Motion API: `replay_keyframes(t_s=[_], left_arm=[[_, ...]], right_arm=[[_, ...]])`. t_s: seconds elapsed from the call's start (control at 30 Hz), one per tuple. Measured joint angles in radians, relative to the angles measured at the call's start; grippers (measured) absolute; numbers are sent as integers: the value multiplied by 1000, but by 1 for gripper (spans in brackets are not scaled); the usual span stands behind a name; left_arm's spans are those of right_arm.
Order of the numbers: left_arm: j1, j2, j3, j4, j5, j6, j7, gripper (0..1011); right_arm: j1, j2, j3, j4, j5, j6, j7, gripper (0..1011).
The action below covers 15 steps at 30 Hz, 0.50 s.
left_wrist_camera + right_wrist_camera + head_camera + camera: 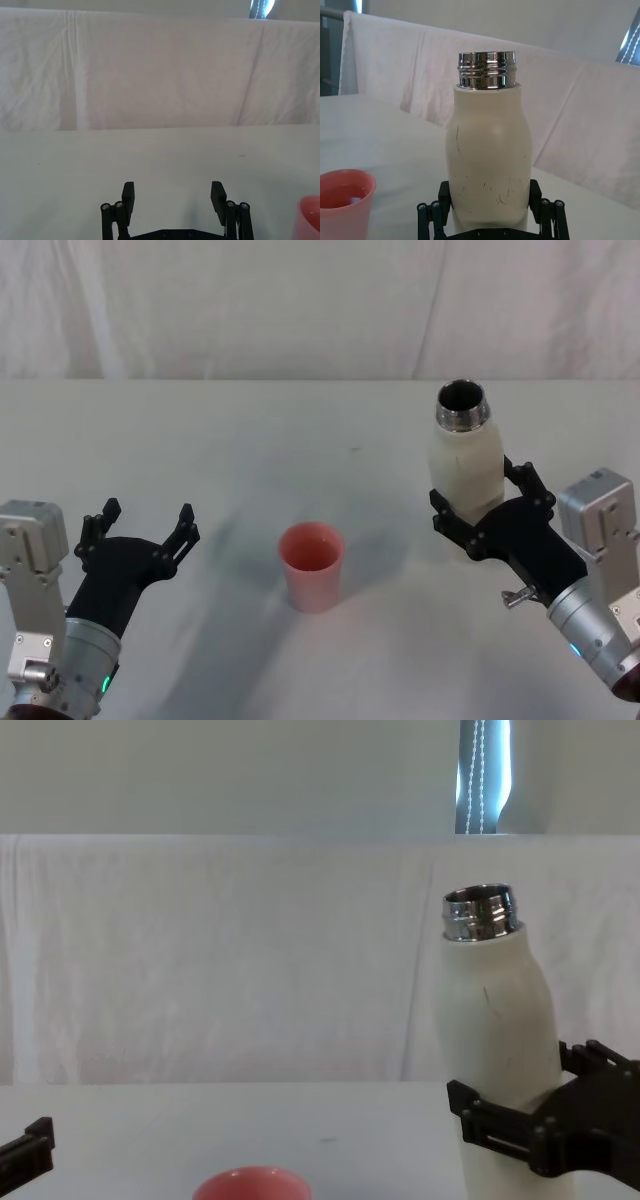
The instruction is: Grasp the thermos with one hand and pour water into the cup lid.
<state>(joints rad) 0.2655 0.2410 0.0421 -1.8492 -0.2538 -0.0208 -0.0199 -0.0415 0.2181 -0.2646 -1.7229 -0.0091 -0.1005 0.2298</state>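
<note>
The cream-white thermos (467, 462) stands nearly upright at the right of the table, its open steel neck (487, 70) uppermost. My right gripper (487, 508) is shut on the thermos's lower body, one finger on each side (489, 200). From the chest view the thermos (497, 1040) leans slightly. The pink-red cup lid (312, 565) stands upright near the table's middle, left of the thermos, and holds some liquid (342, 207). Its rim also shows low in the chest view (252, 1185). My left gripper (142, 530) rests open at the left, apart from the cup lid (311, 216).
A white cloth covers the table (250, 450) and hangs as a backdrop (220, 960) behind it. Bare cloth lies between the cup lid and each gripper.
</note>
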Motion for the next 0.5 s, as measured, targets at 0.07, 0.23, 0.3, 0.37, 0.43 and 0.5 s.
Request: replay_keyframes(t_s=[0.07,0.23,0.3,0.37,0.43,0.5], left_arm=[[0,0,0,0,0,0,0,1001],[0,0,0,0,0,0,0,1001],[0,0,0,0,0,0,0,1001],[0,0,0,0,0,0,0,1001],[0,0,0,0,0,0,0,1001],[0,0,0,0,0,0,0,1001]], right_arm=[[-7,-4,4,5,14,-10,-4,952],[-17,-8,8,12,30,-24,-6,952],[-19,-9,10,14,33,-28,-7,952],[-20,-10,11,17,37,-33,-8,952],[-20,-12,11,21,41,-36,-8,952],[-20,-13,12,23,44,-39,-9,952]])
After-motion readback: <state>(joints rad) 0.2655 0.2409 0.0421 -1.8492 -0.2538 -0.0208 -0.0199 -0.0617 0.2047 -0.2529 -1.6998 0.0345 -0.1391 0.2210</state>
